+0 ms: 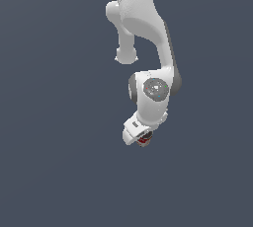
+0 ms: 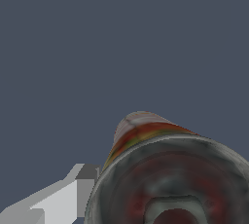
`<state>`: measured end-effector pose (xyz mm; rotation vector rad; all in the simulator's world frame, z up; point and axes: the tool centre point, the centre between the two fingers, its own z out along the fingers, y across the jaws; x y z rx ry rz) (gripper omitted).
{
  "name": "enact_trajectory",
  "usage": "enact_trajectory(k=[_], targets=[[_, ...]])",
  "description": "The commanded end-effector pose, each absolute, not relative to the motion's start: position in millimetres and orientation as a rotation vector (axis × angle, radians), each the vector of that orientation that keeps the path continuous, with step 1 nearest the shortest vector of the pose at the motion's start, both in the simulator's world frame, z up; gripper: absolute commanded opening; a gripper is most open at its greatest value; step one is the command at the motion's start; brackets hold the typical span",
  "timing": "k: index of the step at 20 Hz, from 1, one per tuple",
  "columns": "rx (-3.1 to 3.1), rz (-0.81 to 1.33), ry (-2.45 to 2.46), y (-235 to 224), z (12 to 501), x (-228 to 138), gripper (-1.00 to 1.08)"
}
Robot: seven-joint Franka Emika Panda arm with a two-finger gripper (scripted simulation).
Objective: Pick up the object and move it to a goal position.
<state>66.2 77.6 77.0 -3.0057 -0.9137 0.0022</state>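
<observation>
The can [image 1: 144, 141] shows in the exterior view only as a small red and dark patch under the white hand; the rest is hidden by the arm. In the wrist view the can [image 2: 170, 169] fills the lower right of the frame close up, with a dark grey metallic end facing the camera and a red-and-white label behind it. My gripper [image 1: 140, 137] points down and is shut on the can. One white and grey finger [image 2: 73, 194] presses against the can's side; the other finger is out of view. Whether the can touches the floor cannot be told.
The white arm [image 1: 148, 38] reaches in from the top of the exterior view. A plain dark blue-grey floor [image 1: 49, 147] lies all around. No goal marker or other object shows.
</observation>
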Motion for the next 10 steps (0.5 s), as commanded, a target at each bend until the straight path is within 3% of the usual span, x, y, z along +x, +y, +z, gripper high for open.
enact_trajectory(k=[1,10], targets=[[-3.006,0.002,-0.914,78,77,66,-1.00],[-3.006,0.002,-0.914,83,106,61,-1.00]])
